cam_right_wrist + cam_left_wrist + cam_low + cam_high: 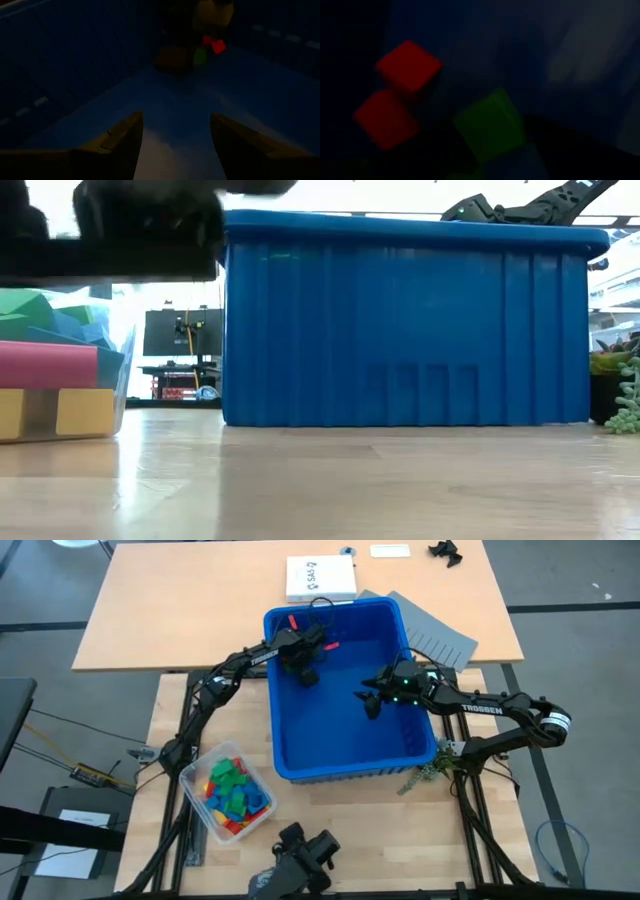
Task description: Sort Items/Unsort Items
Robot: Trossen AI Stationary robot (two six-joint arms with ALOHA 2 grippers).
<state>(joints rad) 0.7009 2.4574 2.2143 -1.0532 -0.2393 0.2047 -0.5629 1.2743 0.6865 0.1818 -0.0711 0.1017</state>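
My left gripper [303, 662] is inside the large blue bin [345, 765], near its far left corner. Close before it, the left wrist view shows two red blocks [407, 65] [382, 117] and a green block [490, 125]. Two red tabs show on the left gripper itself. My right gripper [175, 145] is open and empty over the bare bin floor, right of centre [368, 700]. It sees the left gripper with a red block [217, 46] and a green block [200, 56].
A clear tub [195, 772] with several red, yellow, green and blue blocks stands on the near left of the table and also shows in the low view [60, 370]. Grey sheets [440, 635] and a white box [320, 578] lie beyond the bin. A plant [430, 772] stands at its near right corner.
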